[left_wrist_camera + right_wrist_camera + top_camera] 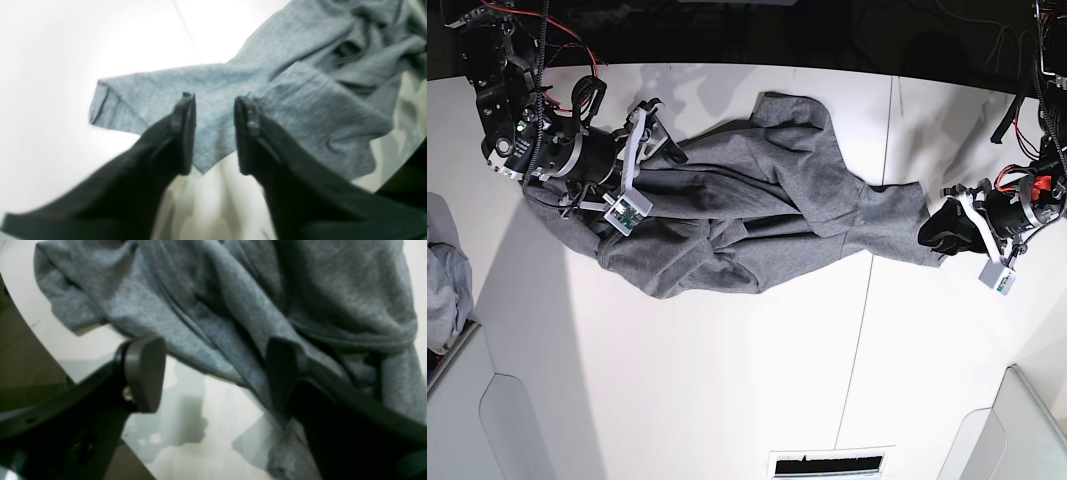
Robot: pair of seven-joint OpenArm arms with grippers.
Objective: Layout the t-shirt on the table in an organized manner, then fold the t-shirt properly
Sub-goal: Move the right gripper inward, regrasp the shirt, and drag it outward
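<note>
The grey t-shirt (757, 200) lies crumpled in a long band across the white table (727, 380). In the base view my left gripper (937, 232) sits at the shirt's right end. The left wrist view shows the left gripper (215, 100) open over a flat sleeve of the t-shirt (300, 100), nothing pinched between its fingers. My right gripper (659, 135) is at the shirt's upper left. In the right wrist view the right gripper (213, 350) stands wide open just above folds of the t-shirt (233, 290), both fingers clear of the cloth.
A lighter bluish-grey garment heap (442, 280) lies at the table's left edge. A thin dark seam (867, 300) crosses the tabletop. A dark slot (825, 465) sits at the front edge. Raised white panels stand at the front left (497, 420) and front right (1017, 420).
</note>
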